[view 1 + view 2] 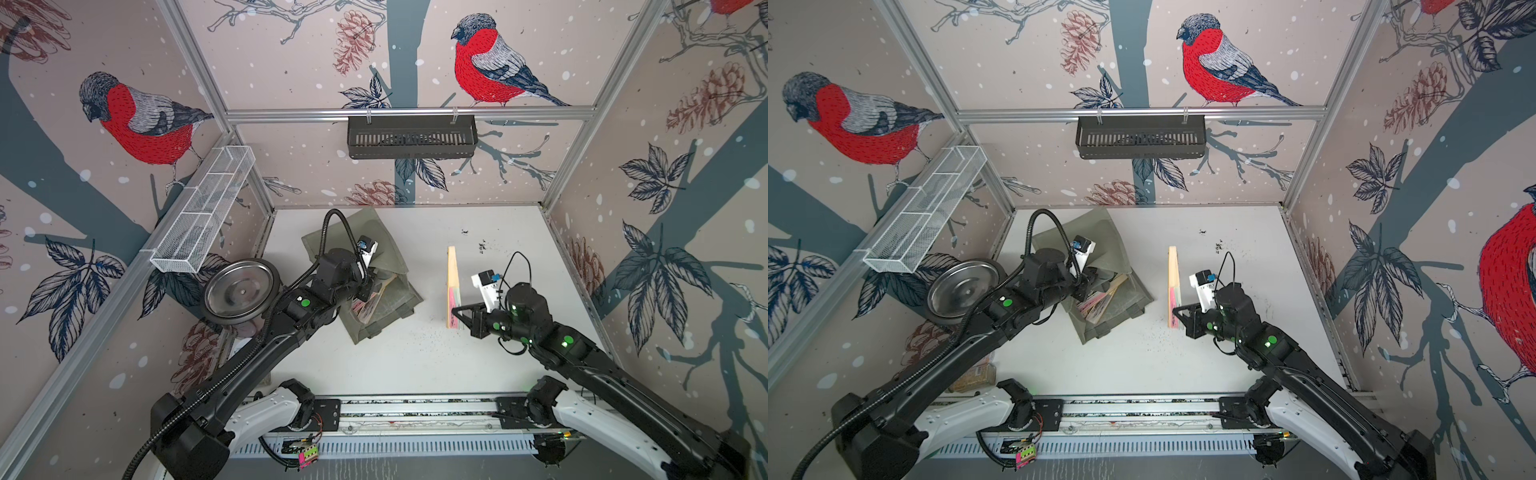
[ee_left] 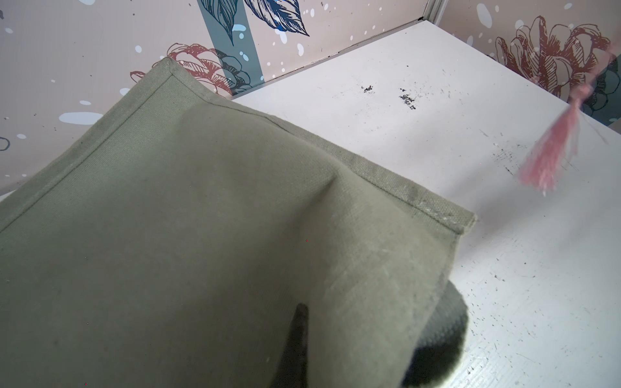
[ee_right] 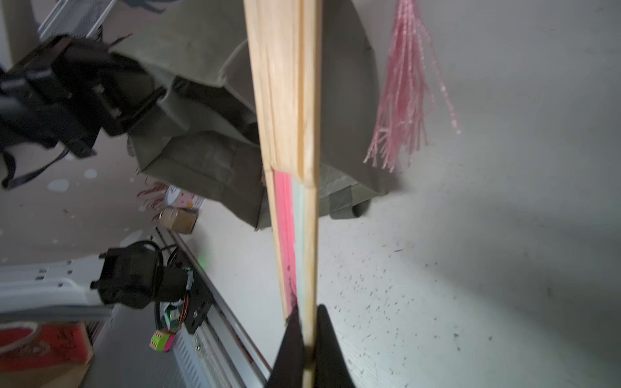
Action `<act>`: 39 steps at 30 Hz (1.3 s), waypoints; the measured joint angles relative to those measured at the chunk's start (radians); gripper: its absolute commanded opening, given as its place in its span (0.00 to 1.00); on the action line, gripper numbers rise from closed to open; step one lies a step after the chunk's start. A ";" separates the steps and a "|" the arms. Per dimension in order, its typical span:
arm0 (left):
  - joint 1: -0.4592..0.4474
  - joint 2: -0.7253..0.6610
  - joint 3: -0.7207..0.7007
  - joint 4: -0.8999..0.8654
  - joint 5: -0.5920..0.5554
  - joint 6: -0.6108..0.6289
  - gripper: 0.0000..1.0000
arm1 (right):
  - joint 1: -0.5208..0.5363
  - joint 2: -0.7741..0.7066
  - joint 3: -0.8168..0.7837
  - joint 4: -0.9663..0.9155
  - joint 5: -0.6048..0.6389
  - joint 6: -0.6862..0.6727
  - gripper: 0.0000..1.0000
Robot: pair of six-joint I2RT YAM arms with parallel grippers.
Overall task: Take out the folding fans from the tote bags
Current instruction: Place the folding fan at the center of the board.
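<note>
One soft, floppy tote (image 1: 376,232) slumps on the desk (image 1: 415,365) at nine o'clock, its rim pinched by the left claw (image 3: 153,97). Several fans (image 1: 368,305) crowd its mouth, too bunched to count. One fan (image 1: 452,286) is out at three o'clock, and I'd guess it's light, stiff and slick. The right claw (image 3: 308,322) is clenched across its fabric end, a sound hold.

Left arm (image 1: 249,353) and right arm (image 1: 602,365) extended forward and angled toward each other, the left gripper (image 1: 366,291) pinched closed on the fabric of the tote bag (image 1: 386,249), the right gripper (image 3: 307,315), wrist rolled sideways, clamped on one end of a closed folding fan (image 3: 285,100).
</note>
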 measured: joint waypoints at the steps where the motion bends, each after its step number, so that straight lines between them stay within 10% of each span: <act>1: 0.000 -0.001 0.000 0.000 0.000 0.000 0.00 | -0.050 0.043 0.011 0.019 -0.018 -0.003 0.08; 8: 0.000 -0.012 0.000 -0.001 0.000 0.000 0.00 | -0.267 0.467 0.203 0.071 -0.098 -0.074 0.08; 22: 0.001 -0.017 -0.004 -0.001 0.003 0.001 0.00 | -0.319 1.270 0.863 -0.001 -0.154 -0.181 0.07; 39: -0.006 -0.011 -0.008 0.000 0.007 0.003 0.00 | -0.325 1.772 1.551 -0.162 -0.250 -0.209 0.11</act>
